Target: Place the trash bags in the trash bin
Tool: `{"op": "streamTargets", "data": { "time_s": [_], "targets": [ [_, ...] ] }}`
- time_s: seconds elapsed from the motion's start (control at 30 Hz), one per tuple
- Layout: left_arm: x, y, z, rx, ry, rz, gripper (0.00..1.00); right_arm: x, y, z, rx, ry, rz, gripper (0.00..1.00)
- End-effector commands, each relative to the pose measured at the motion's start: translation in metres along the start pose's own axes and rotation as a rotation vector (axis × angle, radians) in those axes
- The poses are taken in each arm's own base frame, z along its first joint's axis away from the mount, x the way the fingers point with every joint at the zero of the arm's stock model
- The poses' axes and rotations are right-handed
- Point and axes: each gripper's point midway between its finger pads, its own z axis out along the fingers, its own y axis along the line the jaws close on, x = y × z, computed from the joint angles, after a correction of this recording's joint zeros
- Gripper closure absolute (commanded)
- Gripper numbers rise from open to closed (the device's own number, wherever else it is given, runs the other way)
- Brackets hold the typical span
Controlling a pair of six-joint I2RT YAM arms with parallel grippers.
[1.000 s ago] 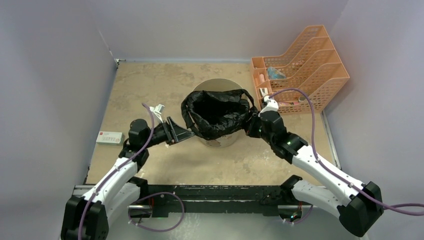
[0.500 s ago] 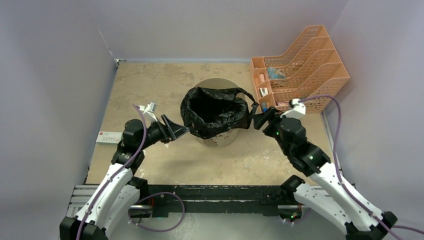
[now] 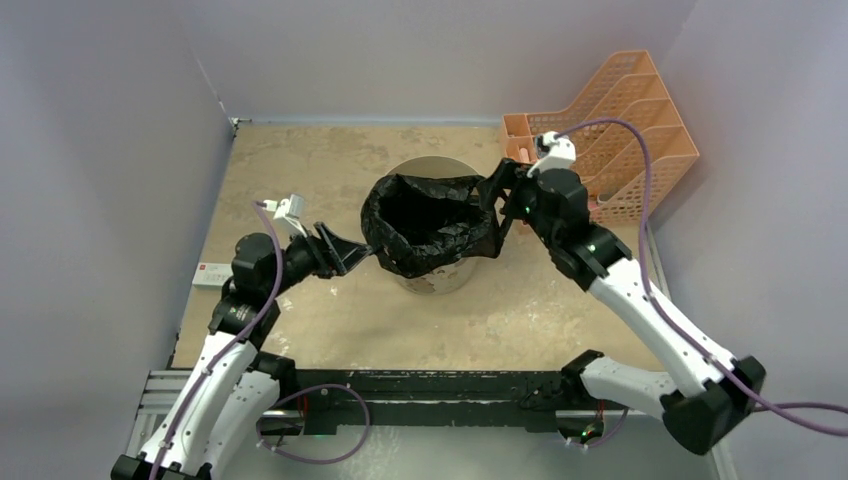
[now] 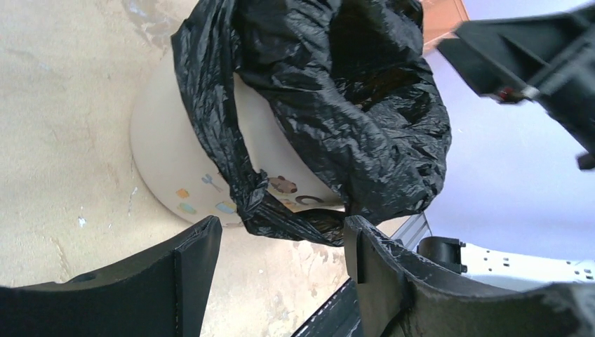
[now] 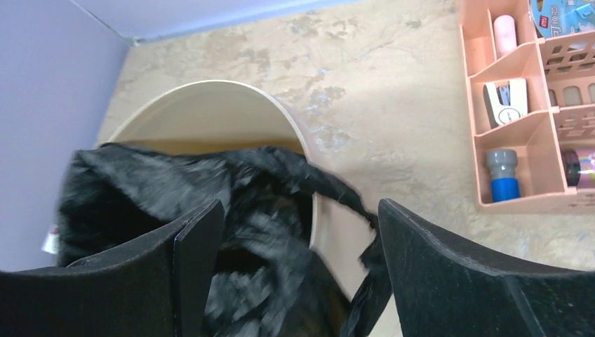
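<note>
top external: one thin, crinkly black plastic trash bag (image 3: 432,225) sits in one cream round cylindrical trash bin (image 3: 436,284) at the middle of the mottled beige table (image 3: 290,170), its mouth spread and its film draped over the near rim; the left gripper (image 3: 356,256) is just beside the bag's left edge, jaws parted, clamping nothing; the right gripper (image 3: 497,197) is at the bag's right edge, jaws released; an orange mesh desk organiser (image 3: 640,110) stands at the far right; a small white box with a red mark (image 3: 206,276) lies at the left edge, its print too small to read.

left wrist: only here do the bin's (image 4: 175,161) small coloured cartoon marks and brown lettering show, though no word can be read; a fold of the bag (image 4: 337,105) hangs between the spread fingers (image 4: 200,246), ungripped.

right wrist: only here do the organiser's (image 5: 484,151) front compartments show, with three things in them: a pink tube (image 5: 504,34), a white stapler (image 5: 506,100) and a blue grey-capped cylinder (image 5: 504,175); the bag's loop handle (image 5: 337,193) lies between the wide-open fingers.
</note>
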Motion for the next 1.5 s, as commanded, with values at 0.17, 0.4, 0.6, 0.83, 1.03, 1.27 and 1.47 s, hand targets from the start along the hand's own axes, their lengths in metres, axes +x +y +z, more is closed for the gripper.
{"op": "streamTargets", "data": {
  "time_s": [0.17,0.4,0.6,0.83,1.03,1.27,1.47],
  "targets": [
    [-0.018,-0.031,-0.003,0.092,0.012,0.147,0.35,0.001,0.03,0.029,-0.267,0.068,-0.158,0.17],
    [-0.034,-0.042,-0.006,0.087,-0.018,0.184,0.35,0.018,0.051,0.002,-0.426,0.121,-0.096,0.21],
    [-0.045,-0.037,-0.011,0.024,-0.071,0.205,0.33,0.038,0.046,-0.013,-0.436,0.186,-0.047,0.26],
    [-0.047,-0.029,-0.008,-0.028,-0.046,0.204,0.33,0.06,0.063,-0.034,-0.587,0.296,-0.046,0.31],
    [-0.055,-0.026,-0.013,-0.072,-0.07,0.241,0.33,0.05,0.05,-0.042,-0.527,0.228,-0.072,0.52],
    [-0.06,-0.008,-0.015,-0.176,-0.094,0.238,0.34,0.027,0.021,-0.01,-0.279,0.14,-0.036,0.95],
    [-0.069,0.003,-0.012,-0.245,-0.123,0.21,0.34,0.005,-0.003,0.023,-0.088,0.032,-0.014,1.0]
  ]
}}
